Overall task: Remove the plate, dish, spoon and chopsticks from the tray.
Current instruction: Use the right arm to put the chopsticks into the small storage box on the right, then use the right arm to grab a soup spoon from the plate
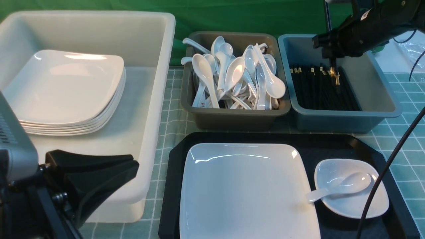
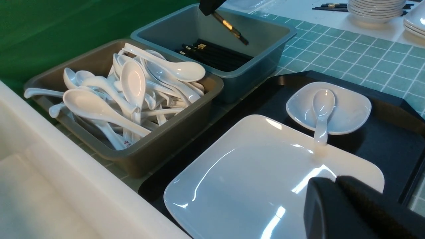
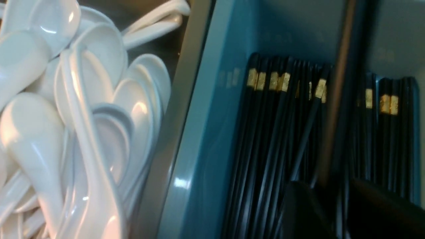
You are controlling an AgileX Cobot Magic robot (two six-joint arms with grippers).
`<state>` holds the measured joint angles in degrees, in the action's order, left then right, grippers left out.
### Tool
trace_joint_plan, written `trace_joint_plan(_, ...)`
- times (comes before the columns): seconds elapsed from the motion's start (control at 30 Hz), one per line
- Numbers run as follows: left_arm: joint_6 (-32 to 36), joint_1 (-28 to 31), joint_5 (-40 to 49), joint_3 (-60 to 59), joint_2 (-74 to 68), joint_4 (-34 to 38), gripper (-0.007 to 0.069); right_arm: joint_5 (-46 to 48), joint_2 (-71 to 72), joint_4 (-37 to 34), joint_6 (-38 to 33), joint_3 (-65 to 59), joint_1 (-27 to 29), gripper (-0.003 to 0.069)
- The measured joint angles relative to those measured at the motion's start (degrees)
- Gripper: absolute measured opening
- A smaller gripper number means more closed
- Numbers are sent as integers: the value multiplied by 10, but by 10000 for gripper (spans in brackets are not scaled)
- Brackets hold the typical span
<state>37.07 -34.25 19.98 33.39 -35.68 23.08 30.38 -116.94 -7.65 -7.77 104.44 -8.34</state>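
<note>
In the front view, the right gripper [image 1: 332, 61] is hanging over the blue bin [image 1: 382, 99]. The chopsticks [image 1: 336, 79] are dangling gold-banded ends down from it above the pile [image 1: 315, 96] there. The left gripper [image 1: 132, 166] is hovering beside the white bin [image 1: 156, 99], fingers pressed together and empty. On the tray [image 1: 332, 141], the plate [image 1: 245, 189] and dish [image 1: 365, 207] are sitting side by side, and the spoon [image 1: 348, 184] is lying in the dish with its handle reaching the plate's rim.

In the left wrist view, the chopsticks are slanting across the bin, not lining up with the pile. Dropped like that, they are likely to land crosswise or prop against a wall. Lifting the plate first risks nudging the spoon handle and tipping the spoon out.

In the right wrist view, a blurred stick is running between the two dark fingers, which are standing slightly apart. I cannot tell whether they are gripping it or letting go.
</note>
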Motion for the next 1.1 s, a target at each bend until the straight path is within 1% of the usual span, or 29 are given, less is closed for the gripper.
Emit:
trace_joint_plan(0.07, 2, 0, 0, 0, 0, -5, 19, 17, 4, 4, -1, 0, 1, 412)
trace_joint_plan(0.17, 2, 0, 0, 0, 0, -11, 19, 55, 19, 11, -1, 0, 2, 463)
trace_joint_plan(0.2, 2, 0, 0, 0, 0, -12, 19, 75, 33, 14, -3, 0, 2, 458)
trace_joint_plan(0.23, 2, 0, 0, 0, 0, -13, 19, 108, 50, 17, -9, 0, 2, 429)
trace_joint_plan(0.33, 2, 0, 3, 0, 0, -15, 19, 194, 107, 25, -37, -7, -6, 315)
trace_joint_plan(0.4, 2, 0, 11, 0, 0, -15, 19, 248, 153, 34, -62, -34, -21, 253)
trace_joint_plan(0.47, 2, 0, 22, 0, 0, -15, 19, 305, 207, 37, -115, -88, -48, 227)
trace_joint_plan(0.57, 2, 0, 30, 0, 0, -11, 19, 340, 251, 37, -205, -166, -75, 231)
trace_joint_plan(0.6, 2, 0, 31, 0, 0, -8, 19, 339, 262, 37, -243, -194, -82, 243)
trace_joint_plan(0.67, 2, 0, 31, 0, 0, -5, 19, 328, 277, 37, -289, -251, -91, 269)
trace_joint_plan(0.8, 2, 0, 31, 0, 0, -4, 19, 267, 285, 38, -363, -352, -97, 349)
trace_joint_plan(0.93, 1, 0, 34, 0, 0, -4, 19, 177, 276, 41, -412, -432, -97, 412)
trace_joint_plan(1.1, 1, 0, 34, 0, 0, -3, 19, 105, 258, 42, -446, -474, -97, 438)
